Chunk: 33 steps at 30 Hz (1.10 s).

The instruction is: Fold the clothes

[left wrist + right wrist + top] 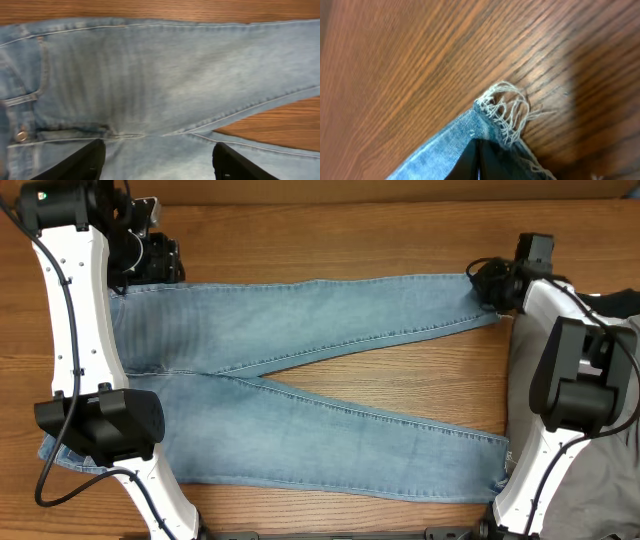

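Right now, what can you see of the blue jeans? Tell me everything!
The jeans are light blue denim, faded paler over the thighs, with stitched seams, a front pocket and a small metal button. They lie flat on the wooden table, waist toward the left arm, legs spread apart in a V. One leg's hem is frayed into white threads, and the right pincer is shut on it. The left pincer is open high above the edge of the jeans near the waist.
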Available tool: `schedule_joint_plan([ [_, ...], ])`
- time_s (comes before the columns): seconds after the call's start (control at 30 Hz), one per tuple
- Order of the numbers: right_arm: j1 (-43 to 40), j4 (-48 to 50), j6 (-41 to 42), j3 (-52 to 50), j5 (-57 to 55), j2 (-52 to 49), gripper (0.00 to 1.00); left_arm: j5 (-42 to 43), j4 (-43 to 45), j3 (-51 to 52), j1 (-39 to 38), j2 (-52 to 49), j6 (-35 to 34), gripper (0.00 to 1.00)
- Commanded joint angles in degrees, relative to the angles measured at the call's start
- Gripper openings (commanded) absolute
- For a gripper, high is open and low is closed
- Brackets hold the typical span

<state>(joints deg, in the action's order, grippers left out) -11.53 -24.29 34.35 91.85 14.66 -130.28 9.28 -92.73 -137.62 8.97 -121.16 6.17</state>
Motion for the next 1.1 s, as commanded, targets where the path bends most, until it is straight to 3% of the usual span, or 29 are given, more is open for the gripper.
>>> schedule_joint_plan([
  [0.0, -0.7, -4.7, -6.0, 4.4, 7.8, -2.3, 0.04, -6.6, -0.1, -0.1, 0.2, -0.3, -2.3, 0.74],
  [0.07, -0.8, -7.5, -8.8, 7.4, 12.0, 0.0, 0.04, -8.5, 0.7, -0.1, 0.7, -0.3, -4.3, 0.74],
  [0.13, -0.8, -9.9, -10.9, 9.7, 14.2, 3.0, 0.04, -8.8, 2.0, -0.1, 1.6, -0.6, -5.2, 0.64],
  [0.17, -0.8, -11.5, -11.9, 10.6, 14.7, 5.2, 0.04, -9.4, 2.8, -0.1, 2.0, -0.9, -6.1, 0.54],
  [0.33, -0.3, -16.5, -12.3, 11.8, 15.0, 17.6, 0.04, -13.8, 4.2, -0.1, 4.1, -5.5, -10.7, 0.39],
  [0.67, 1.9, -32.2, -12.2, 11.8, 15.0, 35.9, 0.04, -17.4, 1.9, -0.1, 11.2, -17.2, -20.5, 0.29],
  [0.73, 2.3, -35.4, -12.3, 11.8, 15.0, 37.4, 0.04, -17.0, 2.3, -0.1, 13.4, -19.3, -21.5, 0.20],
  [0.8, 2.5, -38.4, -12.3, 11.8, 15.0, 38.2, 0.04, -15.1, 2.6, -0.1, 15.7, -21.9, -21.6, 0.04],
  [1.07, 2.5, -42.8, -12.3, 11.6, 14.8, 38.2, 0.04, -15.2, 4.2, -0.1, 20.2, -29.0, -21.7, 0.04],
])
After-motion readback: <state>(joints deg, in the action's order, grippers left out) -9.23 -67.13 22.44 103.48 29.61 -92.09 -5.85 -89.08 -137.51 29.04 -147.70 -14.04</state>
